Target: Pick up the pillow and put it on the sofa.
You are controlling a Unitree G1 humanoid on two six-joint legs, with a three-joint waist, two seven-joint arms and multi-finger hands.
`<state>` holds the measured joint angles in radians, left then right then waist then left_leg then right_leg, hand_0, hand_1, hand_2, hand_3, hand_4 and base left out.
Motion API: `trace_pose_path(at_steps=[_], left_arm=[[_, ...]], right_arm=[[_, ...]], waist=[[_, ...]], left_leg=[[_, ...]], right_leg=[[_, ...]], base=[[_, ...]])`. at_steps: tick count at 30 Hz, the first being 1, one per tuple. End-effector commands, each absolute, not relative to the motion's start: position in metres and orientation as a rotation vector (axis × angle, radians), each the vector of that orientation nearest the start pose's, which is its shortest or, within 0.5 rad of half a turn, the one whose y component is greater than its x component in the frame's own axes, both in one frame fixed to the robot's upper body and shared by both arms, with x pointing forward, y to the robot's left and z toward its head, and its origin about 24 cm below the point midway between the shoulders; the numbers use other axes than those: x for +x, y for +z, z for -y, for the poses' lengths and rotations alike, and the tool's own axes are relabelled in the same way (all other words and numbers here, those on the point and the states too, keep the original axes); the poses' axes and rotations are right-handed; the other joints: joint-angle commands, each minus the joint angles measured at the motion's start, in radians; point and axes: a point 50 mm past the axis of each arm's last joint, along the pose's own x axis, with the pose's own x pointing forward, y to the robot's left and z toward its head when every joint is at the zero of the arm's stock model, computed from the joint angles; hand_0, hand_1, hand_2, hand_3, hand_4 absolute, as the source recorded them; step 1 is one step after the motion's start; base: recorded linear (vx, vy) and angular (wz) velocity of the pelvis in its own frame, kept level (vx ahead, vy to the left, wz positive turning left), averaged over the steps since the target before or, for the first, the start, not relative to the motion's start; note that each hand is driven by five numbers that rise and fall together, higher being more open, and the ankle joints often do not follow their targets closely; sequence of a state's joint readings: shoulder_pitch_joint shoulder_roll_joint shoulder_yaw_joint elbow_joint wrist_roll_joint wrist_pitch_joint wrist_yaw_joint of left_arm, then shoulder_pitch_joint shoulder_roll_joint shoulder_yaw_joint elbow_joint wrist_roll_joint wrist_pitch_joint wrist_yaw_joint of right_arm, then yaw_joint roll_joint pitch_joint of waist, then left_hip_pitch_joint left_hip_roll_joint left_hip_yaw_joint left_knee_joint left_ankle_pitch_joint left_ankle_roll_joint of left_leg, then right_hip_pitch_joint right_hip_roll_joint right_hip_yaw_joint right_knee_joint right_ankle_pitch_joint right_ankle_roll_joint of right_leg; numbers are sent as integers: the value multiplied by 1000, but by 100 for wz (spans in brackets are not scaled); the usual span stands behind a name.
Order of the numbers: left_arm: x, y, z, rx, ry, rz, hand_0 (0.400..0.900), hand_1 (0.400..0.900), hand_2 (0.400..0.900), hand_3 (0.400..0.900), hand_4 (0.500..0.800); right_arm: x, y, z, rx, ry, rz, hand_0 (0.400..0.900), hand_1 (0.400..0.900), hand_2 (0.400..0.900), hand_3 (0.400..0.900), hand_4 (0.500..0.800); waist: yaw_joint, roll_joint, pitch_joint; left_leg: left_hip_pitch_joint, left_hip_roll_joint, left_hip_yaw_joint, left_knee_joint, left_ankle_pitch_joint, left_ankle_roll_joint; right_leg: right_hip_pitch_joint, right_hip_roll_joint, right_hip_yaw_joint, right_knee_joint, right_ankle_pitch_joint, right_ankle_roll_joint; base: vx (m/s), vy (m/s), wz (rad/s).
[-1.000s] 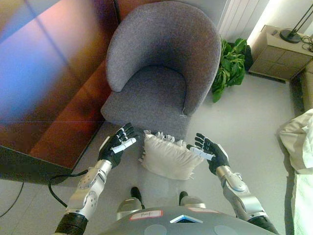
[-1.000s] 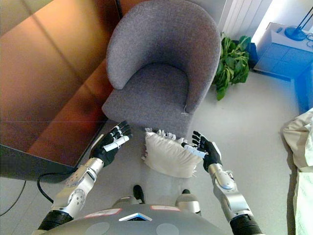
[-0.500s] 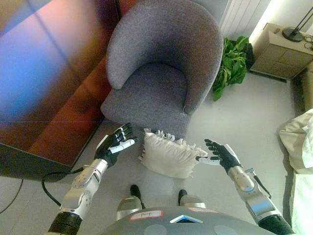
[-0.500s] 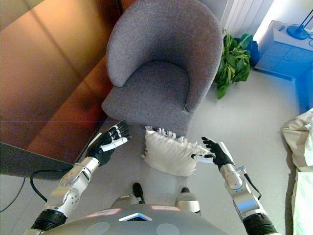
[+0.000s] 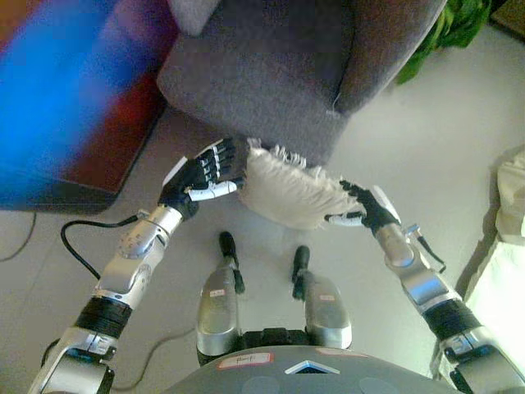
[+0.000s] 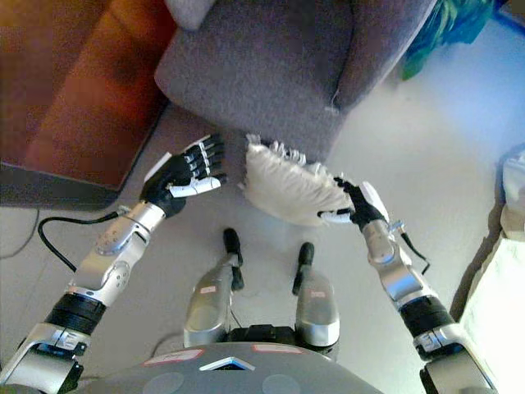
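Cream fringed pillow [image 5: 291, 190] on the pale floor [image 5: 426, 139], its far edge against the front base of the grey armchair [image 5: 271, 66]. Left hand [image 5: 201, 176], fingers straight and spread, just beside the pillow's left end. Right hand [image 5: 365, 209], fingers extended, open, touching the pillow's right end. Dark wooden cabinet [image 6: 66, 90] at the floor's left edge.

Pretty tight spot here. The pillow [image 6: 289, 187] sits on the floor [image 6: 426, 156] right up against the front of the armchair [image 6: 271, 66], so there's no room behind it. Left hand [image 6: 184, 172] has a small gap beside the pillow; right hand [image 6: 354, 205] looks to be touching it, I think. A dark cabinet [image 6: 57, 90] closes off the left; floor on the right is open.
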<state>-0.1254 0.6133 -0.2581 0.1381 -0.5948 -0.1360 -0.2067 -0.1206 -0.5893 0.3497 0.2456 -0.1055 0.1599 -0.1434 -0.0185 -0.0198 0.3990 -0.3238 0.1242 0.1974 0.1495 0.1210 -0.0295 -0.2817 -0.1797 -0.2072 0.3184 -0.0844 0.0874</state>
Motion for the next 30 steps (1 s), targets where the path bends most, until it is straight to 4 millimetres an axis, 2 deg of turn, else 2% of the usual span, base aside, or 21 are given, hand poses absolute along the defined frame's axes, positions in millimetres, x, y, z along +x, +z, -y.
trace_pose_path(at_steps=[1, 4, 5, 6, 9, 13, 20, 30], left_arm=[[271, 112, -180, 20, -511, 282, 900, 900, 900, 900, 800], [273, 121, -173, 24, -549, 315, 900, 900, 900, 900, 800], [274, 123, -172, 26, -557, 324, 900, 900, 900, 900, 800], [274, 124, -170, 22, -560, 330, 900, 900, 900, 900, 800], [275, 130, -167, 18, -564, 347, 900, 900, 900, 900, 800], [274, 135, -163, 17, -581, 379, 900, 900, 900, 900, 800], [274, 147, -162, 13, -580, 420, 900, 900, 900, 900, 800], [274, 147, -166, 37, -562, 390, 900, 900, 900, 900, 800]], right_arm=[[274, 43, 241, -939, -12, -113, 900, 900, 900, 900, 800], [284, 57, 244, -975, -79, -52, 900, 900, 900, 900, 800], [286, 61, 245, -982, -102, -39, 900, 900, 900, 900, 800], [289, 66, 246, -1005, -134, -18, 900, 900, 900, 900, 800], [296, 80, 250, -1047, -218, 29, 900, 900, 900, 900, 800], [301, 88, 252, -1083, -288, 50, 900, 900, 900, 900, 800], [310, 94, 255, -1117, -319, 18, 900, 900, 900, 900, 800], [324, 113, 264, -1125, -324, 1, 900, 900, 900, 900, 800]], waist=[[8, 2, -27], [14, 5, -1], [14, 7, 7], [15, 11, 17], [13, 25, 36], [13, 44, 58], [19, 61, 82], [33, 80, 90]], left_leg=[[-128, 30, -64, 285, -197, -24], [-211, 25, -71, 379, -243, -3], [-241, 26, -74, 421, -264, 2], [-262, 27, -79, 474, -313, 2], [-339, 31, -79, 586, -366, 12], [-418, 29, -84, 712, -419, 23], [-539, 25, -94, 910, -482, 35], [-708, 22, -104, 1173, -553, 47]], right_leg=[[-141, -15, 3, 157, -44, -25], [-232, -34, 12, 287, -90, -34], [-259, -38, 16, 327, -106, -39], [-282, -44, 26, 386, -148, -36], [-365, -49, 43, 511, -192, -48], [-456, -57, 52, 649, -236, -60], [-578, -73, 57, 841, -301, -70], [-737, -102, 62, 1107, -379, -71]], base=[[-114, -41, 15], [-99, -39, 15], [-16, -32, 12], [-27, -29, 13], [-39, -12, 9], [-29, 0, 6], [-1, -19, 4], [-16, -32, 9]])
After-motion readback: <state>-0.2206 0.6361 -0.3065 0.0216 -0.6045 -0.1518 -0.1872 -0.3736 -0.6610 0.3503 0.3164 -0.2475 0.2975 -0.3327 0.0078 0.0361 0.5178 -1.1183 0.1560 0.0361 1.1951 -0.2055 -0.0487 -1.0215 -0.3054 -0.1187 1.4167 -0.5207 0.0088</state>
